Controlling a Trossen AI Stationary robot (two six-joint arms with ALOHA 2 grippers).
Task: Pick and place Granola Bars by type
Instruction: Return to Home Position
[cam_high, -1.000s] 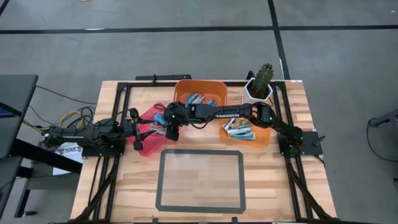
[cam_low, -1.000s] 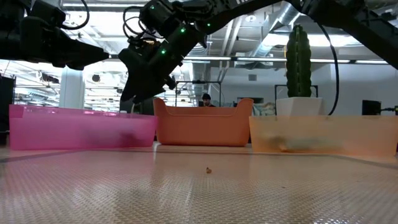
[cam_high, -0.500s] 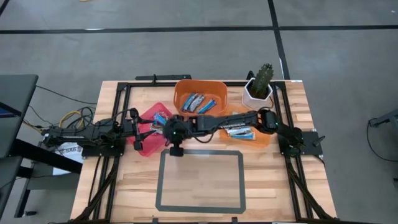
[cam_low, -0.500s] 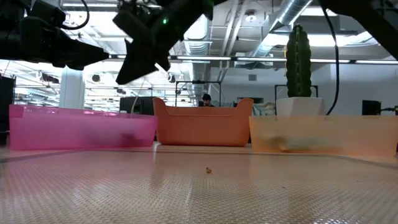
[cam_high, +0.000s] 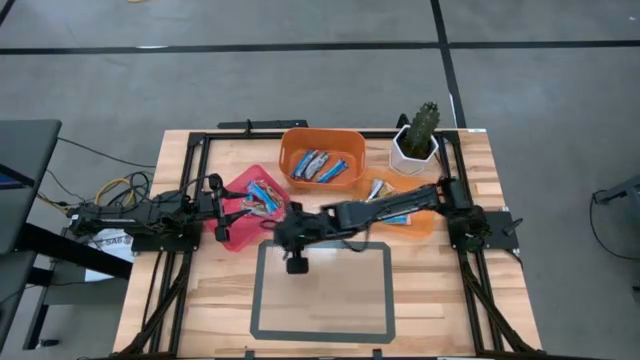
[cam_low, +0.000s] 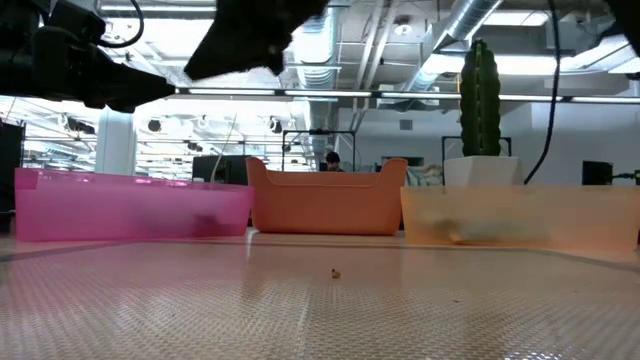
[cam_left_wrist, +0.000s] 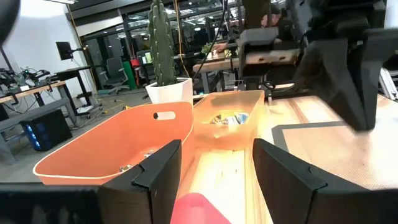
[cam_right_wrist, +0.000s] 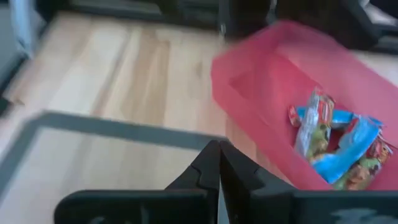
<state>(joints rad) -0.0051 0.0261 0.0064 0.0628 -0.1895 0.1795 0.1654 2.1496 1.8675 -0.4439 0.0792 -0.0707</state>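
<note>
The right hand (cam_high: 296, 262) hangs empty over the upper edge of the taped rectangle (cam_high: 256, 290) on the surface (cam_high: 450, 300), its fingers pressed together. The left hand (cam_high: 228, 214) waits over the pink bin (cam_high: 236, 239), fingers spread around nothing. Multicoloured Granola Bars (cam_high: 262, 197) lie in the pink bin, and blue-and-white bars (cam_high: 320, 166) lie in the orange bin (cam_high: 322, 131).

In the low view, bars (cam_low: 460, 237) inside the pink bin (cam_low: 100, 200) and amber bin (cam_low: 560, 215) are mere smears behind their walls. From above, the right arm (cam_high: 395, 207) covers part of the amber bin's bars.
</note>
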